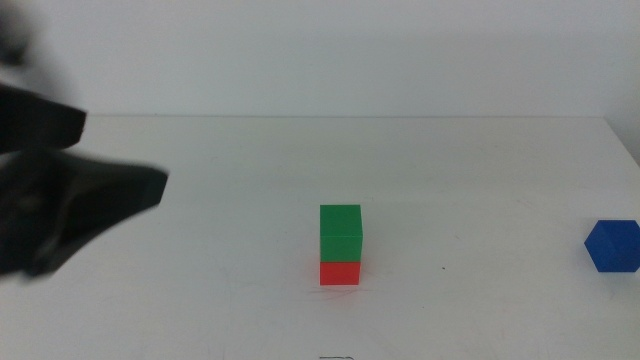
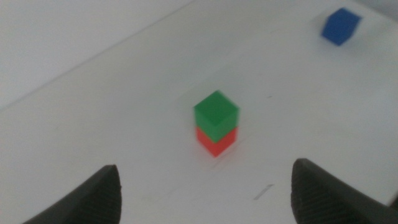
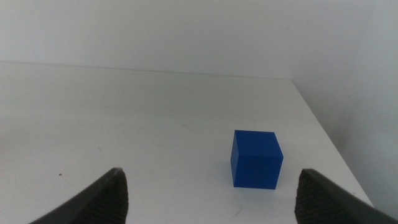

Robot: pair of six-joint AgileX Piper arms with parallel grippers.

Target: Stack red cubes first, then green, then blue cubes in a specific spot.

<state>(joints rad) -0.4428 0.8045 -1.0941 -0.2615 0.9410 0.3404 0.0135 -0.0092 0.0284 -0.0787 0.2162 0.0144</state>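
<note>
Green cube (image 1: 340,233) tops red (image 1: 340,272) mid-frame on the white counter (image 1: 220,300), blue (image 1: 613,245) far right; only wrist views show both grippers' (image 2: 205,193) (image 3: 211,196) wide, empty jaws.

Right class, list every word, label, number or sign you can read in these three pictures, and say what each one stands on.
None: no readable text in any view.
Green cube: plain faces.
Red cube beneath it: plain.
Blue cube: plain.
White table: only tiny dark specks and a faint mark at its near edge, too small to read.
Left claw and right claw: plain dark, both open, no markings.
</note>
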